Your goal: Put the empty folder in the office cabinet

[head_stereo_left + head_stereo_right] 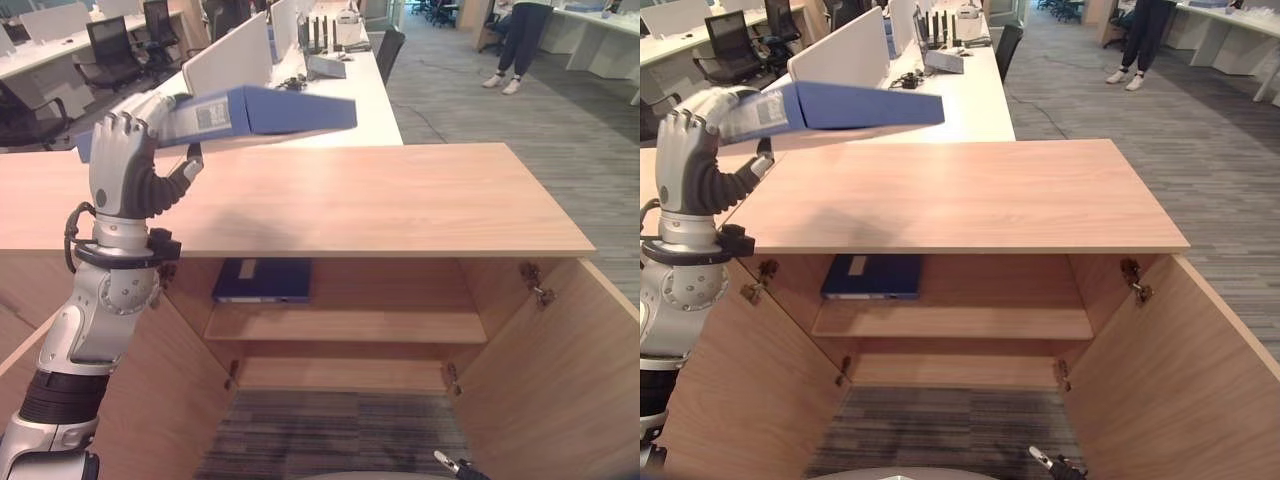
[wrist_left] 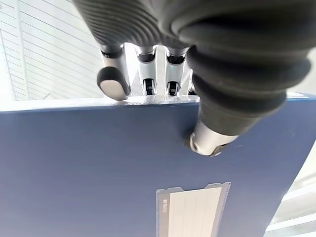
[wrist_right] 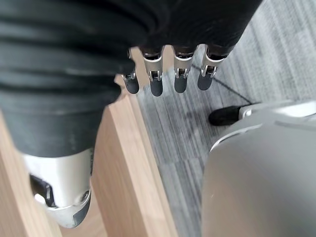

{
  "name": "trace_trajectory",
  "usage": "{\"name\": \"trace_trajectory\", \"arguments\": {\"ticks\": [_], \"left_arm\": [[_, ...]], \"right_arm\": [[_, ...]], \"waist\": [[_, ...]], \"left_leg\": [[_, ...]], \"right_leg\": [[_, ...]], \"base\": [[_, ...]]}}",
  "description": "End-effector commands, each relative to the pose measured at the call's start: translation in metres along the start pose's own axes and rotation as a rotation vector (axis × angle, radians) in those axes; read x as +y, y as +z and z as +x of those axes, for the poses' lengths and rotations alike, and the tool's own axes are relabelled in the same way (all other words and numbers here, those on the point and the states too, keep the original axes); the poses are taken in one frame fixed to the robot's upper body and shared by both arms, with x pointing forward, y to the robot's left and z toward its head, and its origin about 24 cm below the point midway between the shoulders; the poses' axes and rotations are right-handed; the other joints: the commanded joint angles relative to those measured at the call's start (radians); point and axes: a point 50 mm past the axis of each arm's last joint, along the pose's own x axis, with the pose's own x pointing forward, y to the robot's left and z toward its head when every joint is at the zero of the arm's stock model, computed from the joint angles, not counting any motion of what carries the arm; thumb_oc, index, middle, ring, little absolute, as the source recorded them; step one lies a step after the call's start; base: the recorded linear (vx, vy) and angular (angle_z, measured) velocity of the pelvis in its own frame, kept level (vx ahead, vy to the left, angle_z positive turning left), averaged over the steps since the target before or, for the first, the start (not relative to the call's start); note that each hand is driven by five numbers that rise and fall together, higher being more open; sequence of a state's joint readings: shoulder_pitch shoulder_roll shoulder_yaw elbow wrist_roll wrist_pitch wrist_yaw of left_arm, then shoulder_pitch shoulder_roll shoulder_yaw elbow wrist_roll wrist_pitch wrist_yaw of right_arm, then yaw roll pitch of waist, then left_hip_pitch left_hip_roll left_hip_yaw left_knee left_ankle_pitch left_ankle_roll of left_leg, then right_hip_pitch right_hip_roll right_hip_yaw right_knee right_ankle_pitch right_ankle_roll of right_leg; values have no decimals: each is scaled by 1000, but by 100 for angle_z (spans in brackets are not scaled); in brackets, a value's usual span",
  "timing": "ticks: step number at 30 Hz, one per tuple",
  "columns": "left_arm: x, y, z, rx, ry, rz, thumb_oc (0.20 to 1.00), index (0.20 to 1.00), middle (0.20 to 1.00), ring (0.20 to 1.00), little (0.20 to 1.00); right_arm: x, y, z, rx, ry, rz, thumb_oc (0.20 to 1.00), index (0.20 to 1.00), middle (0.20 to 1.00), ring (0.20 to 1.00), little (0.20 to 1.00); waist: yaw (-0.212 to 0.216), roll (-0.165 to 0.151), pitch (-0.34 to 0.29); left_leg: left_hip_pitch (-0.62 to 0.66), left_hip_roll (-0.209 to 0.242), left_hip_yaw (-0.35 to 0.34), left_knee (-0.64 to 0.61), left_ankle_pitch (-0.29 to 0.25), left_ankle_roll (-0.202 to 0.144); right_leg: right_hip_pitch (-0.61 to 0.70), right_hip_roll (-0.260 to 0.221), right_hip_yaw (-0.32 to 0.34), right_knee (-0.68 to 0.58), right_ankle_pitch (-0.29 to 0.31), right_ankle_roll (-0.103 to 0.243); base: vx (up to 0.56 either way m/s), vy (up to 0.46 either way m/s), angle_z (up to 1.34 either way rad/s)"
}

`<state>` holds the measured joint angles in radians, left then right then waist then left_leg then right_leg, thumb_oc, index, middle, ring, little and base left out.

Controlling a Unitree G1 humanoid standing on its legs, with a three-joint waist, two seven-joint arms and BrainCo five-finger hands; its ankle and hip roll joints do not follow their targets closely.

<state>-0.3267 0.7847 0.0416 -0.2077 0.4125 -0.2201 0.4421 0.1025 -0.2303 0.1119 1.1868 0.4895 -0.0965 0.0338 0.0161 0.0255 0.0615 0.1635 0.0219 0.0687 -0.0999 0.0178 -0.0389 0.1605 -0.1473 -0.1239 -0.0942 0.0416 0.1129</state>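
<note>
Above the cabinet [image 1: 300, 200] top — left hand [image 1: 125, 165] grips blue folder [image 1: 265, 108] | step: carrying | next: lower it to the shelf [image 1: 345, 325] | right hand [image 3: 168, 74] — relaxed, empty.

Left and right eye views: from the head, looking down and forward at the open light-wood office cabinet [image 1: 340, 200]; both share its top, inner shelf and doors.
Left wrist view: very near, along the left robot hand [image 2: 212, 74] onto the blue flat folder [image 2: 98, 168].
Right wrist view: close, past the right robot hand [image 3: 163, 74] down to the grey striped carpet floor [image 3: 197, 133].
</note>
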Motion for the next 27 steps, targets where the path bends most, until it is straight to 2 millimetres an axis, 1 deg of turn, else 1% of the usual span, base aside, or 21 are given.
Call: {"name": "trace_trajectory", "arguments": {"ticks": [1, 3, 6, 7, 8, 9, 10, 11, 12, 15, 16, 18, 23, 24, 26, 27], "left_arm": [[43, 26, 46, -164, 251, -140, 200, 200, 200, 200, 200], [45, 31, 45, -180, 247, -246, 200, 200, 200, 200, 200], [48, 37, 44, -206, 209, -407, 200, 200, 200, 200, 200], [49, 38, 43, -211, 193, -451, 200, 200, 200, 200, 200], [49, 38, 43, -211, 192, -451, 200, 200, 200, 200, 200], [52, 40, 42, -222, 160, -528, 200, 200, 200, 200, 200], [53, 41, 41, -226, 143, -573, 200, 200, 200, 200, 200], [53, 41, 41, -227, 144, -573, 200, 200, 200, 200, 200], [54, 40, 38, -224, 109, -635, 200, 200, 200, 200, 200], [56, 36, 32, -202, 68, -723, 200, 200, 200, 200, 200], [56, 36, 32, -201, 67, -724, 200, 200, 200, 200, 200], [56, 30, 22, -159, 43, -809, 200, 200, 200, 200, 200], [53, 22, 8, -91, 30, -902, 200, 200, 200, 200, 200], [52, 18, 2, -60, 36, -946, 200, 200, 200, 200, 200], [51, 13, -5, -23, 42, -979, 200, 200, 200, 200, 200], [48, 11, -11, 12, 42, -1010, 200, 200, 200, 200, 200]], "right_arm": [[13, 21, 7, -27, 32, -41, 1000, 1000, 1000, 1000, 1000], [12, 22, 7, -25, 29, -42, 1000, 1000, 1000, 1000, 1000], [11, 25, 7, -30, 36, -48, 1000, 1000, 1000, 1000, 1000], [10, 26, 7, -31, 34, -48, 1000, 1000, 1000, 1000, 1000], [10, 26, 7, -32, 34, -49, 1000, 1000, 1000, 1000, 1000], [8, 27, 7, -31, 33, -50, 1000, 1000, 1000, 1000, 1000], [8, 28, 7, -31, 34, -50, 1000, 1000, 1000, 1000, 1000], [8, 29, 7, -32, 34, -51, 1000, 1000, 1000, 1000, 1000], [8, 30, 8, -33, 37, -51, 1000, 1000, 1000, 1000, 1000], [8, 32, 8, -39, 46, -49, 1000, 1000, 1000, 1000, 1000], [8, 31, 8, -38, 46, -50, 1000, 1000, 1000, 1000, 1000], [10, 35, 8, -48, 55, -58, 1000, 1000, 1000, 1000, 1000], [13, 38, 8, -63, 66, -66, 1000, 1000, 1000, 1000, 1000], [14, 40, 9, -69, 73, -79, 1000, 1000, 1000, 1000, 1000], [15, 41, 9, -69, 77, -93, 1000, 1000, 1000, 1000, 1000], [18, 44, 9, -79, 84, -90, 1000, 1000, 1000, 1000, 1000]], "waist": [[18, -16, -1], [20, -12, -2], [25, -6, -1], [27, -5, -1], [26, -5, -2], [29, -2, 0], [30, 1, -1], [30, 1, 0], [34, 4, 0], [39, 9, 2], [39, 9, 1], [46, 11, 3], [53, 12, 3], [56, 12, 6], [58, 12, 7], [61, 11, 8]], "left_leg": [[39, 32, -25, 13, -68, -42], [39, 34, -29, 13, -72, -42], [33, 35, -35, 13, -61, -43], [30, 36, -38, 13, -59, -44], [30, 36, -38, 13, -59, -44], [28, 37, -44, 13, -58, -44], [30, 38, -46, 13, -63, -45], [27, 38, -46, 13, -57, -45], [29, 39, -49, 13, -62, -47], [25, 41, -53, 13, -52, -49], [29, 42, -53, 13, -59, -49], [26, 43, -55, 13, -51, -51], [29, 46, -59, 13, -56, -52], [25, 46, -61, 13, -49, -52], [30, 47, -62, 13, -55, -53], [29, 47, -63, 13, -54, -53]], "right_leg": [[13, -61, 17, 47, -36, 69], [19, -59, 11, 45, -42, 68], [16, -58, 6, 49, -40, 65], [15, -57, 4, 50, -41, 64], [14, -57, 4, 50, -41, 64], [18, -55, 0, 50, -44, 62], [23, -54, -1, 49, -50, 62], [19, -54, -1, 50, -45, 61], [25, -53, -5, 48, -51, 60], [25, -52, -10, 48, -48, 57], [30, -51, -11, 46, -53, 57], [29, -50, -16, 45, -50, 54], [38, -46, -19, 39, -55, 52], [36, -46, -19, 38, -51, 50], [44, -44, -20, 34, -56, 49], [46, -43, -23, 33, -57, 49]], "base": [[-25, -29, 4], [-7, -15, 1], [-17, -17, 2], [-15, -17, 3], [-17, -28, 10], [4, -25, 14], [-17, -25, 16], [0, -21, 12], [-42, -24, 8], [-16, -22, 7], [6, -19, 5], [-18, -20, 8], [-10, -7, 3], [-38, -17, 2], [0, 0, 0], [0, 0, 0]]}}
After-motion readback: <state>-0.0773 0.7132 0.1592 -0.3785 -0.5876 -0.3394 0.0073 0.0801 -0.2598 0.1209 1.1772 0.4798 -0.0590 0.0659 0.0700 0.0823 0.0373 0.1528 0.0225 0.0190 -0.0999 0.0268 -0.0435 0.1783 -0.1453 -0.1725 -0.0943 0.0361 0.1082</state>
